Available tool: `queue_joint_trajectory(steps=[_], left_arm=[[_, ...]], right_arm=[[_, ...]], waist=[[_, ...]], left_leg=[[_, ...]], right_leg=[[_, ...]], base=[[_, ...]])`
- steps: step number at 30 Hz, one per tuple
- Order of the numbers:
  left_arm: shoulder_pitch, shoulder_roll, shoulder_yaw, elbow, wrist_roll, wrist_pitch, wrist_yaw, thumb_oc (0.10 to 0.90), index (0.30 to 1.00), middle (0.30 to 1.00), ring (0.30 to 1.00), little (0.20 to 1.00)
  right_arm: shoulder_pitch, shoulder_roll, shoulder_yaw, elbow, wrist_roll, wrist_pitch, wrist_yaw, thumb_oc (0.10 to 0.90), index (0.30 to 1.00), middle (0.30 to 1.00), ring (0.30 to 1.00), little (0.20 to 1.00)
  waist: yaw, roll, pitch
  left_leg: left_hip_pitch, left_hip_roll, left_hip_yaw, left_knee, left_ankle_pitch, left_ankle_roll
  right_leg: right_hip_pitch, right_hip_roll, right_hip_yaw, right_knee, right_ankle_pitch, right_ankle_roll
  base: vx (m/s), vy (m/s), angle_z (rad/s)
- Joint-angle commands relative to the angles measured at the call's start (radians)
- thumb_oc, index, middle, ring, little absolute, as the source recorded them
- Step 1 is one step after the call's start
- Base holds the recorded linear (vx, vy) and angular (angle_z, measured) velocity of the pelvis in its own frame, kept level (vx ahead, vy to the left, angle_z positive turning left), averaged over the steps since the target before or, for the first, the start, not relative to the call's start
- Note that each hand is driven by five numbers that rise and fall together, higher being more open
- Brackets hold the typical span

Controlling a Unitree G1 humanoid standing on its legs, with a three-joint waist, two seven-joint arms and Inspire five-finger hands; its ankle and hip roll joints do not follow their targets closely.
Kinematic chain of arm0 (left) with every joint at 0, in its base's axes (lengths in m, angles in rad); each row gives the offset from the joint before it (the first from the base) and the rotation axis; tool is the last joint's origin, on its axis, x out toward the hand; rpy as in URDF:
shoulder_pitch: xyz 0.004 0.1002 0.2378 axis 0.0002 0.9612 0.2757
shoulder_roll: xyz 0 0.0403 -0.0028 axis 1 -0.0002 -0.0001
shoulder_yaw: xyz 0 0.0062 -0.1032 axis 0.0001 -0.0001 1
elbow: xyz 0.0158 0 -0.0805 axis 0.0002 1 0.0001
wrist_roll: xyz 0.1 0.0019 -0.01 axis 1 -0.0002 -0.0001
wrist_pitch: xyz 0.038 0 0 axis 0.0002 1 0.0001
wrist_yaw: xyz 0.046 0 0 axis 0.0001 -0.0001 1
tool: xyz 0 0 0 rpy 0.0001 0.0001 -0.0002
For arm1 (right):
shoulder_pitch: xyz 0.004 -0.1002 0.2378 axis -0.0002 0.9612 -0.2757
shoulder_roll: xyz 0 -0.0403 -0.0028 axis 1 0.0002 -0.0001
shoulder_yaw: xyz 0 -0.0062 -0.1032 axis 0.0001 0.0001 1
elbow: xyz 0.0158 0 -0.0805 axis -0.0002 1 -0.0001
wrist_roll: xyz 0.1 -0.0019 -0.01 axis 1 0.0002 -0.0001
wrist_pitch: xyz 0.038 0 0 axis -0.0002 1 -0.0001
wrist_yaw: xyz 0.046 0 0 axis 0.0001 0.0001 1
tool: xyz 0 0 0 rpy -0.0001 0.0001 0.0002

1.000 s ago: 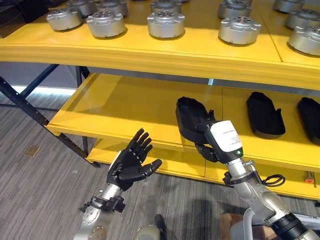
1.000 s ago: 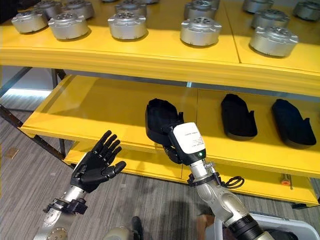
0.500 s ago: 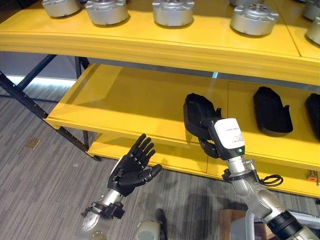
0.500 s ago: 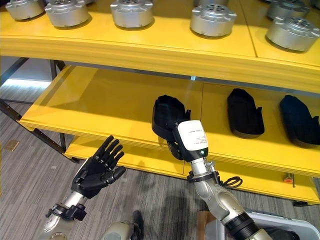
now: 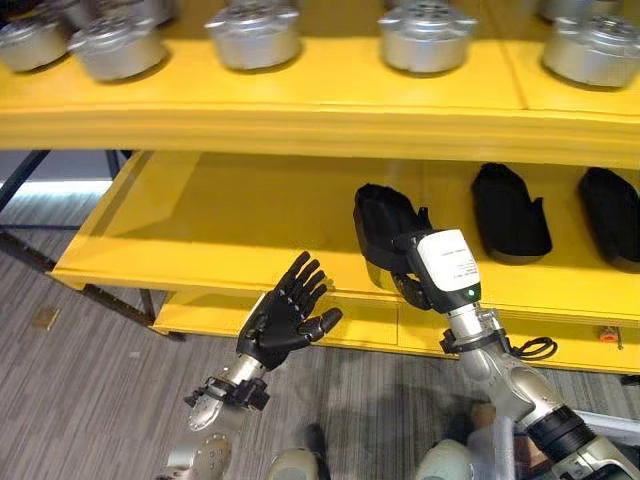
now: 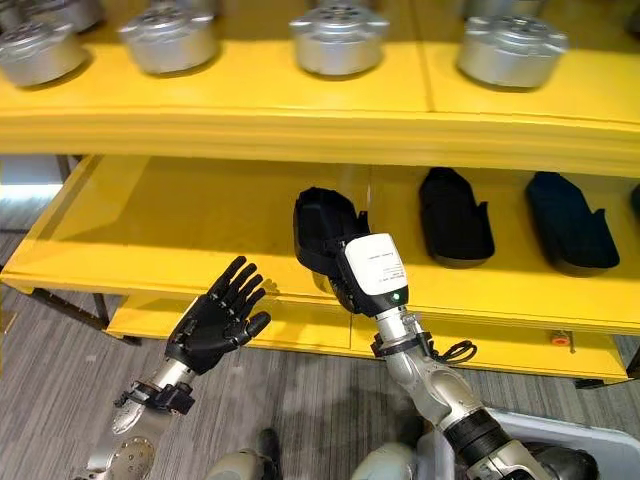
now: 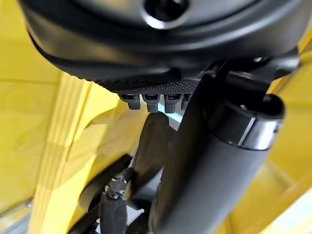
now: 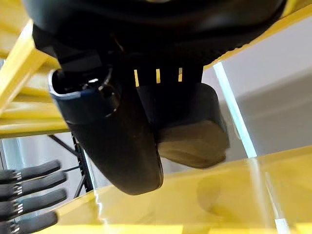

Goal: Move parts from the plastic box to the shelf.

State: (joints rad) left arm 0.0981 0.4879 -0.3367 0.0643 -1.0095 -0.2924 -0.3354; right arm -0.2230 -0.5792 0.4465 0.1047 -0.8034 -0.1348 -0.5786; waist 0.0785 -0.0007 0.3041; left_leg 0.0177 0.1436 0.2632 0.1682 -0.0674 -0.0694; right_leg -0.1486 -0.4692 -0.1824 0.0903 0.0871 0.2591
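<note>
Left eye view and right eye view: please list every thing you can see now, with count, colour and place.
Round silver metal parts: at least eight seen in the left eye view, silver-grey, top shelf.
Black moulded plastic parts: four. One is at the middle shelf's front, held by the right hand; three lie further right.
Yellow shelf rack: one, three levels.
White plastic box: one, on the floor at lower right.
Left hand: dark, fingers straight, holding nothing, before the lower shelf.
Right hand: dark, fingers curled round the black part.

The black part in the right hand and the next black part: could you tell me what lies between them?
Only bare yellow shelf separates the held black part from the next black part, in the right eye view.
</note>
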Motion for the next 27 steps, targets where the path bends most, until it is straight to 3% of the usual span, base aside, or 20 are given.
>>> queue_joint_trajectory(steps=[1,5,12,21,27], left_arm=[[0.054,0.036,0.043,-0.159,-0.008,-0.053,-0.064,0.9,1.0,1.0,1.0,1.0],[0.098,0.045,0.071,-0.199,-0.042,-0.053,-0.055,0.9,1.0,1.0,1.0,1.0],[0.08,0.037,0.051,-0.187,-0.031,-0.037,-0.076,0.9,1.0,1.0,1.0,1.0],[0.039,0.035,0.022,-0.167,-0.031,-0.039,-0.023,0.9,1.0,1.0,1.0,1.0],[0.033,0.032,0.026,-0.164,-0.03,-0.025,-0.016,0.9,1.0,1.0,1.0,1.0]], right_arm=[[-0.132,-0.05,-0.1,-0.213,0.065,0.015,-0.007,0.4,0.3,0.3,0.3,0.3],[-0.124,-0.089,-0.083,-0.199,0.082,0.018,-0.007,0.4,0.3,0.3,0.3,0.3],[-0.181,-0.086,-0.039,-0.108,0.08,0.026,-0.036,0.4,0.3,0.3,0.3,0.3],[-0.154,-0.064,-0.034,-0.062,0.06,-0.013,-0.054,0.4,0.3,0.3,0.3,0.3],[-0.14,-0.057,-0.037,-0.059,0.055,-0.007,-0.05,0.4,0.3,0.3,0.3,0.3]], waist=[[0.052,-0.038,-0.076],[0.047,-0.033,-0.092],[0.04,-0.023,-0.101],[0.019,-0.024,-0.101],[0.022,-0.026,-0.106]], left_leg=[[0.047,-0.04,0.001,0.085,-0.17,0.069],[0.069,-0.009,0.003,0.056,-0.145,0.049],[0.083,0.026,0.02,-0.012,-0.096,0.03],[0.106,0.018,0.024,-0.04,-0.085,0.043],[0.107,0.011,0.017,-0.047,-0.079,0.046]], right_leg=[[0.047,0.08,-0.091,0.047,0.053,-0.062],[0.073,0.125,-0.122,0.045,-0.015,-0.073],[0.054,0.162,-0.142,0.072,-0.047,-0.106],[0.047,0.154,-0.127,0.092,-0.041,-0.094],[0.065,0.152,-0.128,0.086,-0.042,-0.089]], base=[[0.17,-0.125,0.7],[0.24,-0.086,0.51],[0.07,-0.012,0.04],[0.02,0.039,0.06],[0.01,0.02,0.02]])
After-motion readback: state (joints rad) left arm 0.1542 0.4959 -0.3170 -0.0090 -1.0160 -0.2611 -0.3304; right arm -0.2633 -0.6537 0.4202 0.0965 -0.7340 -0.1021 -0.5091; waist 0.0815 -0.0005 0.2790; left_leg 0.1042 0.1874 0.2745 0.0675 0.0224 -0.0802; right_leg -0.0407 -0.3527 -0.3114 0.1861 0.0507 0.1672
